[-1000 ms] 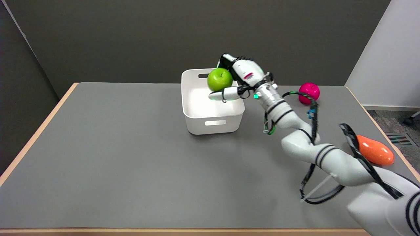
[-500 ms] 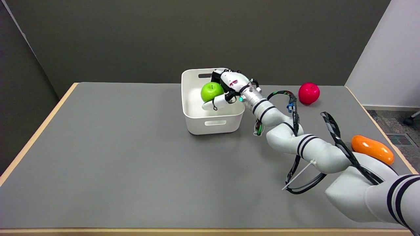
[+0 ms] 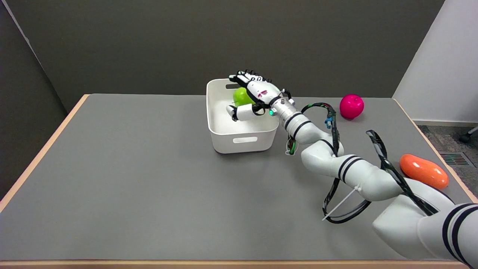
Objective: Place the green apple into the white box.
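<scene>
Since half a second ago the fingers have spread away from the green apple (image 3: 241, 96), which now sits low inside the white box (image 3: 239, 140), toward its far right part; before, it was cupped in the hand above the box floor. Right hand (image 3: 255, 94) is over the box's far right corner, fingers apart and stretched out toward the far left, thumb reaching down and left into the box. Nothing is gripped. Apple shows only partly, behind the palm and between thumb and fingers; whether any finger touches it, cannot tell.

Right arm (image 3: 336, 164) runs from the lower right corner up across the gray table (image 3: 130, 179) to the box's right wall, black cables looped along it. Box stands on the table's far middle, handle slot facing near.

Pink apple-shaped fruit (image 3: 351, 106) lies on the table far right, well apart from the box. Orange oblong thing (image 3: 424, 171) lies near the right edge, just beyond the arm's upper part. Neither has shifted.
</scene>
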Controlling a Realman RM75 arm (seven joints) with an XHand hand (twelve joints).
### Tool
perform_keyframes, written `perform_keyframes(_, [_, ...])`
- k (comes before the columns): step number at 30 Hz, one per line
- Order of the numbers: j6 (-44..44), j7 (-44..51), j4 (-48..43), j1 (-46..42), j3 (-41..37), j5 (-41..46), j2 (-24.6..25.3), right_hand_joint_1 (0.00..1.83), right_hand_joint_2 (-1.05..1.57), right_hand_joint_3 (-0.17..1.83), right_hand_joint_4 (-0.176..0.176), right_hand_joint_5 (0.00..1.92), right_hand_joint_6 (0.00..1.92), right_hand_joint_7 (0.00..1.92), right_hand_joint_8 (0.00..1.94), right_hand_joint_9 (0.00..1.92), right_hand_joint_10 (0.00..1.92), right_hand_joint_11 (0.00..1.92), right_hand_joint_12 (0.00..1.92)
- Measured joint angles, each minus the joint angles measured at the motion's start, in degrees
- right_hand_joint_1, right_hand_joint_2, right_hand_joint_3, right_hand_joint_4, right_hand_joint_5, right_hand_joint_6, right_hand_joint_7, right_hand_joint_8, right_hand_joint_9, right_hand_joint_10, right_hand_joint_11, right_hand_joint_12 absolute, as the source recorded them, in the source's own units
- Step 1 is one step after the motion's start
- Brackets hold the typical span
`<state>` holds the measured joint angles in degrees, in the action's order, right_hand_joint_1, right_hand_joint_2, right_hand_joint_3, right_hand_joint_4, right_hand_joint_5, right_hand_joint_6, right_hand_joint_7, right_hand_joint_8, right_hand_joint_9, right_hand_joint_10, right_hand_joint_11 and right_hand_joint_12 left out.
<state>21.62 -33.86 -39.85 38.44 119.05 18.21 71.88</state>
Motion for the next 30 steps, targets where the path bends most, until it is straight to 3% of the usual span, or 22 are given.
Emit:
perform_keyframes(7, [0.6, 0.8, -7.1, -3.1, -1.7, 0.1, -1.2, 0.45, 0.61, 0.93, 0.023, 0.07, 0.39, 0.0, 0.11, 0.0, 0.08, 0.0, 0.77])
perform_keyframes(9, [1.5, 0.9, -10.0, -4.6, -2.5, 0.3, -1.8, 0.45, 0.66, 0.83, 0.026, 0.11, 0.33, 0.0, 0.23, 0.0, 0.19, 0.0, 0.84])
perform_keyframes(11, [3.0, 1.1, -13.2, -6.3, -3.4, 0.7, -2.5, 0.43, 0.6, 0.93, 0.028, 0.09, 0.39, 0.05, 0.21, 0.01, 0.28, 0.0, 0.95])
perform_keyframes(13, [4.9, 1.2, -16.7, -8.4, -4.3, 1.4, -3.3, 0.43, 0.66, 0.84, 0.025, 0.12, 0.34, 0.08, 0.24, 0.0, 0.41, 0.0, 1.0])
perform_keyframes(15, [7.3, 1.2, -19.9, -10.7, -5.1, 2.3, -4.1, 0.42, 0.63, 0.92, 0.024, 0.11, 0.39, 0.09, 0.29, 0.01, 0.47, 0.0, 1.04])
perform_keyframes(22, [21.8, 1.5, -30.8, -21.8, -7.8, 7.8, -7.7, 0.38, 0.64, 0.97, 0.017, 0.16, 0.42, 0.18, 0.33, 0.02, 0.64, 0.0, 1.08])
perform_keyframes(30, [43.5, 0.5, -37.3, -36.7, -9.7, 18.0, -11.1, 0.33, 0.66, 0.97, 0.011, 0.16, 0.42, 0.19, 0.33, 0.04, 0.65, 0.0, 1.09])
